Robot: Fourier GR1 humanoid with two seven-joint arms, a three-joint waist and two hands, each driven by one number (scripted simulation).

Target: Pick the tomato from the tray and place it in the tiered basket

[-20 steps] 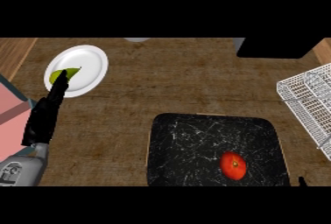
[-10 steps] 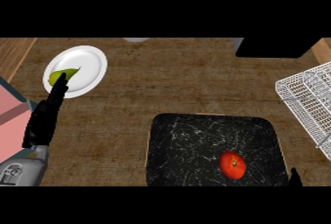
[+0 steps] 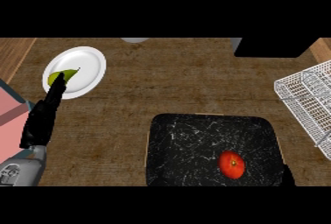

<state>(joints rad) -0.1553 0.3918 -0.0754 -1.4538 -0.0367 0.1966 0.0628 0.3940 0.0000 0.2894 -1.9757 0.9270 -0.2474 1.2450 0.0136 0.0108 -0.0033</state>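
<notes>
A red tomato [image 3: 231, 165] lies on the black marbled tray [image 3: 187, 135], towards its lower right part. The white wire tiered basket [image 3: 309, 98] stands at the right edge of the counter. Only a dark tip of my right hand [image 3: 288, 176] shows, at the lower edge just right of the tray and apart from the tomato. My left hand [image 3: 43, 114] rests open at the left, its straight fingers pointing up towards a white plate.
A white plate [image 3: 84, 63] with a green fruit [image 3: 59, 77] on it sits at the upper left. A black box [image 3: 275, 47] stands at the upper right, a pink object [image 3: 9, 118] at the left edge. Brown counter surface lies between plate and tray.
The tip of my right hand has come further into view at the lower right, moving up and left towards the tray. The left hand and tomato have stayed put.
</notes>
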